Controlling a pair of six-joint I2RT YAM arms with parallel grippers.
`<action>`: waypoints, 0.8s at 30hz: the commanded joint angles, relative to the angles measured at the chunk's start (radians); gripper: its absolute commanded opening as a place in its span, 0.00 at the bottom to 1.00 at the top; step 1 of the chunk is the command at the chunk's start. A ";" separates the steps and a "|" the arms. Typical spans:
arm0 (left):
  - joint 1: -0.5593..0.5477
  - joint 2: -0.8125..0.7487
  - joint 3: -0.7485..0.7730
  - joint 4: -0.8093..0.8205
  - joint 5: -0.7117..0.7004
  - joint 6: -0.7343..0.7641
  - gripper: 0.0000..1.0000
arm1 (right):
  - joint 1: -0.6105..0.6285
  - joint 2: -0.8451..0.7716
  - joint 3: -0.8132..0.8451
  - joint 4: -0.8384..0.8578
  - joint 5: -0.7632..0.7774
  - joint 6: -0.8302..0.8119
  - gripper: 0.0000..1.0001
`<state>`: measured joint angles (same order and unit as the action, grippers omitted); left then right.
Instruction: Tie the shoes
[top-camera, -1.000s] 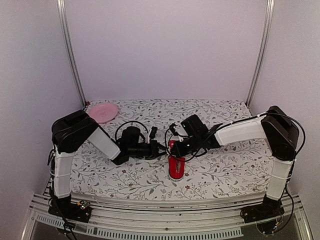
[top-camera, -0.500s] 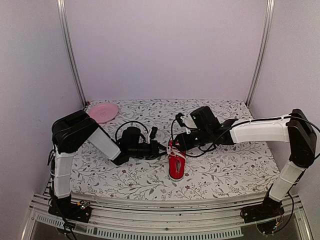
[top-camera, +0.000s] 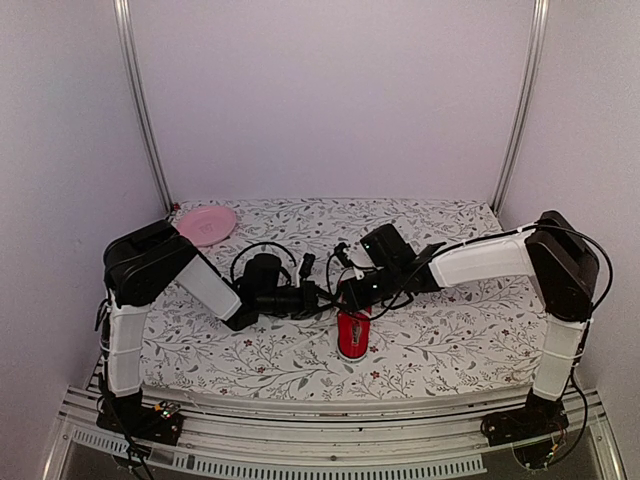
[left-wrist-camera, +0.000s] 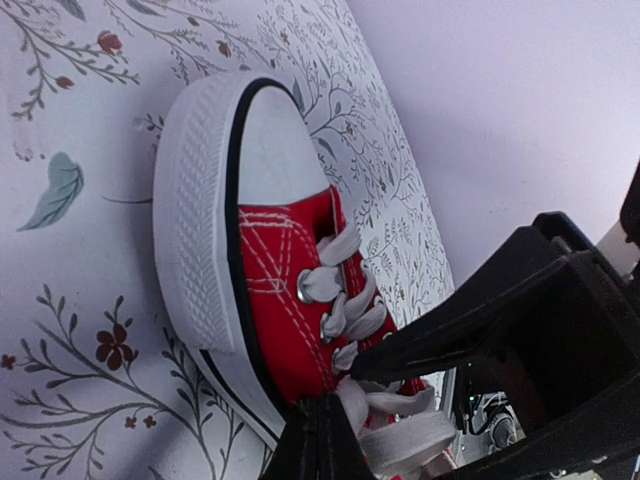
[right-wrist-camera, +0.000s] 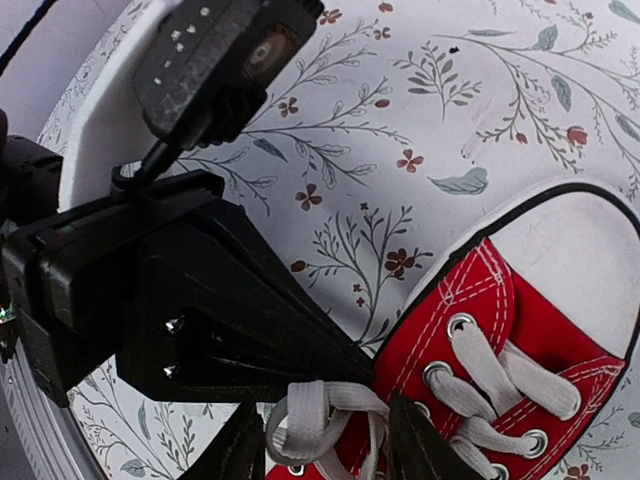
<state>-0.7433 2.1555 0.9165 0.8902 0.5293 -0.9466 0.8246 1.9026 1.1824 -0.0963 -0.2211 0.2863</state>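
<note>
The left fingers (left-wrist-camera: 318, 448) clamped a white lace loop (right-wrist-camera: 322, 405) beside the red sneaker (top-camera: 352, 335), centred on the tabletop (top-camera: 455, 340), as the right fingers (right-wrist-camera: 418, 445) straddled it, half-open. Bow-forming looked underway; next, the right must close on the loop.

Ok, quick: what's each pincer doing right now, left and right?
Left pincer: closed, pinching the white lace.
Right pincer: open, one finger on each side of that lace, gripping nothing.
</note>
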 joint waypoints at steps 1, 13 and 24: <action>-0.021 -0.020 0.005 0.032 0.018 0.012 0.00 | 0.005 0.021 0.019 0.033 -0.039 -0.001 0.29; -0.021 -0.034 -0.004 0.013 -0.018 0.018 0.00 | -0.065 -0.152 -0.097 0.066 0.014 0.098 0.03; -0.020 -0.108 -0.073 -0.018 -0.126 0.035 0.00 | -0.123 -0.193 -0.212 0.067 0.022 0.111 0.02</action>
<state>-0.7506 2.1113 0.8776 0.8764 0.4595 -0.9325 0.7166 1.7454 1.0000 -0.0448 -0.2138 0.3820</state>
